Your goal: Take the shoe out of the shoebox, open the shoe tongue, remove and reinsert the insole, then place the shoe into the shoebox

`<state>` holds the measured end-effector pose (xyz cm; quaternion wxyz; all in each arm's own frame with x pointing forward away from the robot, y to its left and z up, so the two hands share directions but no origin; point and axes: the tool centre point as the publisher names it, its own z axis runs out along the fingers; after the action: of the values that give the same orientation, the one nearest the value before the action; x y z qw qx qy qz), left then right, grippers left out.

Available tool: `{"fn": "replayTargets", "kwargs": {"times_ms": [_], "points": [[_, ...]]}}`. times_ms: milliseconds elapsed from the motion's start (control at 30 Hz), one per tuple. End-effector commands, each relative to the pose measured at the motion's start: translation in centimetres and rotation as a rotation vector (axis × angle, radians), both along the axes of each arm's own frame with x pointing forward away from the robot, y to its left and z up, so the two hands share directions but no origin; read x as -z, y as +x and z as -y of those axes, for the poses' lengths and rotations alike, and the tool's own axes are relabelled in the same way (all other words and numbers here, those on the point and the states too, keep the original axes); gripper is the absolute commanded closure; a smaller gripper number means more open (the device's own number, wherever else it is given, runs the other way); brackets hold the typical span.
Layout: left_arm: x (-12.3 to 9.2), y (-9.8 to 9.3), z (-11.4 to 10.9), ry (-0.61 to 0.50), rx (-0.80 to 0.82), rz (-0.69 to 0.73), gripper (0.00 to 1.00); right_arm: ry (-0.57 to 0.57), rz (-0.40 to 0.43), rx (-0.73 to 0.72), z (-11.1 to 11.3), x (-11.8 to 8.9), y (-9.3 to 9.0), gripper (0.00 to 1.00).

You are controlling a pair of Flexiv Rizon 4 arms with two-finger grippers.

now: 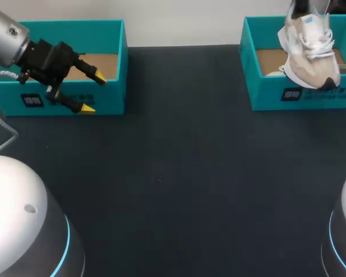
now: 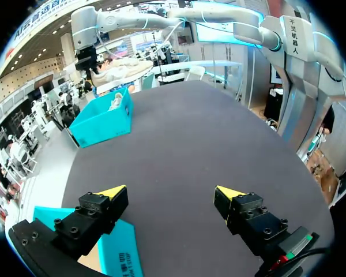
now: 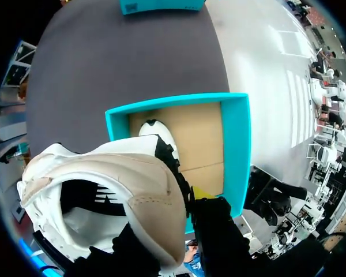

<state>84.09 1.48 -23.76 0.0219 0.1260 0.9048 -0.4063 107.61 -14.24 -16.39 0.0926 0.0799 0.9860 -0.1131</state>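
Observation:
A beige and white shoe (image 1: 309, 49) hangs tilted above the right teal shoebox (image 1: 300, 95). My right gripper (image 3: 190, 210) is shut on the rim of the shoe's (image 3: 112, 179) heel opening, one finger outside and one hidden inside. In the head view only dark parts of that gripper show, at the view's upper edge. Below it, a second shoe (image 3: 154, 130) with a white and black toe lies in the shoebox (image 3: 233, 144). My left gripper (image 1: 91, 91) is open and empty, over the front wall of the left teal box (image 1: 112, 57). From the left wrist view its fingertips (image 2: 114, 191) stand wide apart.
The left box (image 2: 118, 257) lies under one finger of my left gripper (image 2: 170, 193), its cardboard floor bare. Dark tabletop (image 1: 179, 173) stretches between the two boxes. The right shoebox (image 2: 104, 118) stands at the table's far edge in the left wrist view.

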Motion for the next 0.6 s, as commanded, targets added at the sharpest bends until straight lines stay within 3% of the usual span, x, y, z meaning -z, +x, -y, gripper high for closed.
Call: {"fn": "replayTargets", "kwargs": {"times_ms": [33,433,600], "points": [[0.0,0.0,0.0,0.003,0.0,0.0,0.0,0.004,0.0,0.05,1.5,0.4,1.4,1.0],[0.0,0.0,0.0,0.003,0.0,0.0,0.0,-0.009,0.033,0.112,9.7,1.4,8.1,1.0],[0.0,0.0,0.0,0.003,0.0,0.0,0.0,-0.009,-0.01,0.123,13.2,2.0,10.1,1.0]]}}
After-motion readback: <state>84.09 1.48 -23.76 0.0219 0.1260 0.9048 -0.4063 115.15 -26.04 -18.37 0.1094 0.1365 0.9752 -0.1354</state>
